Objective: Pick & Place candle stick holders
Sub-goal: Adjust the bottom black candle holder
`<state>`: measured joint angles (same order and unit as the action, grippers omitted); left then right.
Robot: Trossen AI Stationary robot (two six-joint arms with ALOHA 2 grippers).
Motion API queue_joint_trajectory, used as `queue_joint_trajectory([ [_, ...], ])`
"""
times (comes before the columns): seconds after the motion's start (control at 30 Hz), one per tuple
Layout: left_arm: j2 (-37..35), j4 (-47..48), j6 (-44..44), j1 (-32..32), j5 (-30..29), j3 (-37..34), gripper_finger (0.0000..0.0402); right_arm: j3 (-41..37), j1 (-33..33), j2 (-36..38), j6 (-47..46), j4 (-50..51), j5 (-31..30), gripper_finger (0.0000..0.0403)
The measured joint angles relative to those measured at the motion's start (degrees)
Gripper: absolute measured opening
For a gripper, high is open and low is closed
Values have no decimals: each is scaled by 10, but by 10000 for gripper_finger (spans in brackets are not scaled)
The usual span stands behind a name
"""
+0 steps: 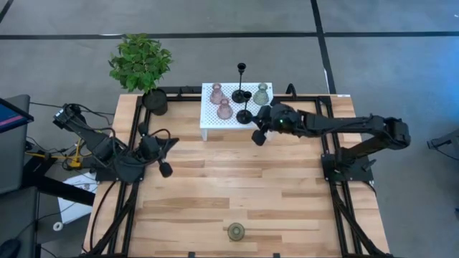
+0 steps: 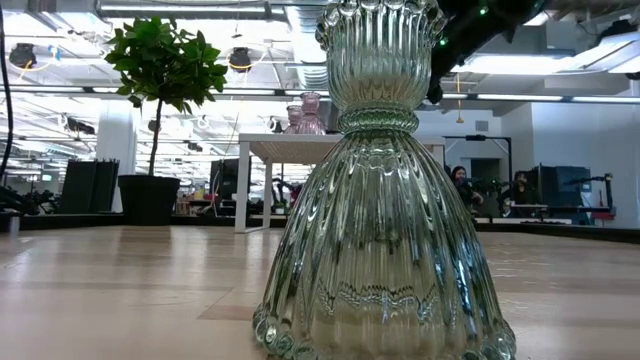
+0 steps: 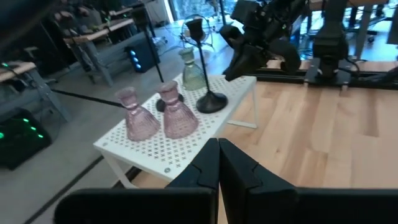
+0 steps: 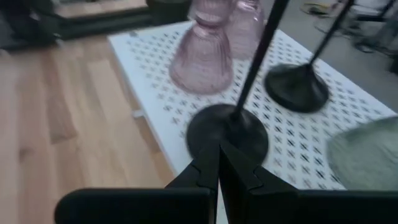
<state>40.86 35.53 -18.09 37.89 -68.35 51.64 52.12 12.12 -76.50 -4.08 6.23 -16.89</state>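
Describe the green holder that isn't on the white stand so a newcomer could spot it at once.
Start from the white perforated stand at the table's far edge, then cross the bare wood to the opposite, near edge. The olive-green holder stands there alone, ribbed glass with a bell-shaped body; its green twin and every other holder crowd the stand.

Bright, even light; blurred wrist view.
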Motion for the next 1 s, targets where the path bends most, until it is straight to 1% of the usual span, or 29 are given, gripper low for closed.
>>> queue_joint_trajectory([
  [0.07, -1, 0, 12, 0, -6, 0, 1, 1, 16, -11, -4, -13, 29, 0],
  [0.17, -10, 0, 15, 0, -7, 0, 1, 0, 33, -30, -17, -14, 49, 0],
  [0.33, -28, 0, 15, 0, -6, 0, 1, 0, 38, -44, -21, -19, 57, 0],
  [0.47, -41, 0, 15, 0, -6, 0, 1, 0, 34, -44, -36, -13, 75, 0],
  [0.7, -50, 0, 21, 0, -7, 0, 2, 0, 17, -33, -50, 52, 76, 0],
  [1.0, -50, 0, 27, 0, -6, 0, 2, 0, 29, -31, -50, 50, 76, 0],
])
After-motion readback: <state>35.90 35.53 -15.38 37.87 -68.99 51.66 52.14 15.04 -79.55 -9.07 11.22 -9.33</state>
